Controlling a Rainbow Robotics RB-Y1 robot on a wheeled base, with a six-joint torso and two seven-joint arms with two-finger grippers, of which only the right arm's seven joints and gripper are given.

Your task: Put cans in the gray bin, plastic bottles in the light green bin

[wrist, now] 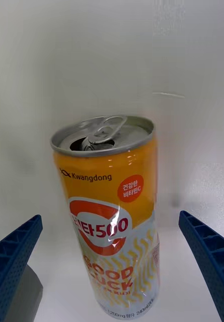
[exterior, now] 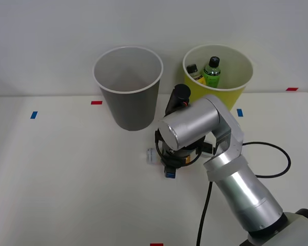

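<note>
The can (wrist: 114,216) has an orange and white label with red print and an opened silver top. It sits between the two blue fingers (wrist: 13,256) of my right gripper (wrist: 110,216), which is open with a gap on each side of the can. From the front, only the can's pale end (exterior: 151,155) and a bit of its orange part show beside the gripper (exterior: 163,163), on the table before the gray bin (exterior: 128,105). The light green bin (exterior: 231,92) stands at the back right. In it are a green black-capped bottle (exterior: 212,73) and a darker bottle with a yellow label (exterior: 194,72).
Both bins stand close to the back wall, and my arm (exterior: 231,169) reaches in from the right in front of them. A black cable (exterior: 280,154) loops on the table at the right. Small red and blue tape marks (exterior: 34,115) dot the white tabletop.
</note>
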